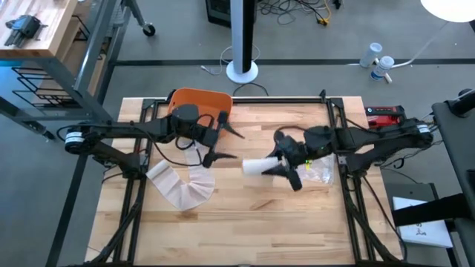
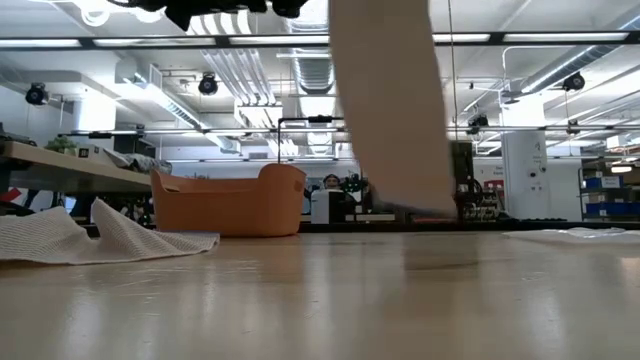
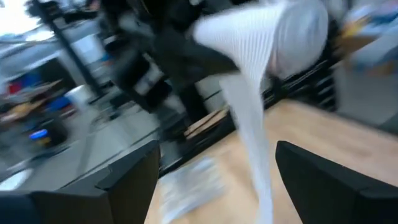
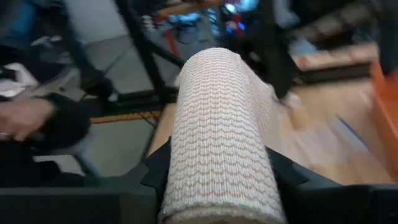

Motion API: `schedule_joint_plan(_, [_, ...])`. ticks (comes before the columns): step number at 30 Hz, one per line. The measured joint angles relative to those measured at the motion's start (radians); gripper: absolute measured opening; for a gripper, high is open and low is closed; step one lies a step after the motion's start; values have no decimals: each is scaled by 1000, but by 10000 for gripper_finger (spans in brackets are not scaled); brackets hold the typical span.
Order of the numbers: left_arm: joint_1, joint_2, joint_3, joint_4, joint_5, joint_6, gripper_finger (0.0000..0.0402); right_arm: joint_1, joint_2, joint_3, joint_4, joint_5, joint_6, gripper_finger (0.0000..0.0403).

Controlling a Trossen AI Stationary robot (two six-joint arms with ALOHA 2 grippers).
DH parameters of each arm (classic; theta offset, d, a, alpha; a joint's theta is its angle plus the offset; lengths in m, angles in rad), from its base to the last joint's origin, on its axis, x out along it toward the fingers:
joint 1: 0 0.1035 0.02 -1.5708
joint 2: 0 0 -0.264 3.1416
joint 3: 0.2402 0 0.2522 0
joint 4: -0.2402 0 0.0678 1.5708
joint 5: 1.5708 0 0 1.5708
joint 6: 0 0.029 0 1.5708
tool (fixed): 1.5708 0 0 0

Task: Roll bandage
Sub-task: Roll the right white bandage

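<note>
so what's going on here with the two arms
The robot is rolling up a bandage. The right claw is shut on the roll, held above the middle of the table. Another bandage lies crumpled on the table's left side. The left claw is open, just left of the roll, holding nothing. An orange bin sits at the far edge.

We find the bandage roll mid-table, its loose tail hanging down, the basket behind.
</note>
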Motion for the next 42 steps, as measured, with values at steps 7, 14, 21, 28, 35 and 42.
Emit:
schedule_joint_plan(7, [-20,-10,0,17,114,-66,308,45,24,61,12,23,10,146])
schedule_joint_plan(14, [-13,-26,0,-80,92,-55,313,-57,30,-133,99,92,-27,147])
schedule_joint_plan(21, [8,-42,1,-195,-118,-8,295,-171,28,-379,308,117,-134,152])
schedule_joint_plan(28, [60,50,0,-99,-122,-88,288,-209,28,-409,326,173,-218,145])
schedule_joint_plan(35, [67,157,0,3,-128,-79,316,-215,23,-406,301,229,-233,148])
schedule_joint_plan(42, [67,202,0,37,-147,-98,328,-216,22,-405,301,243,-272,145])
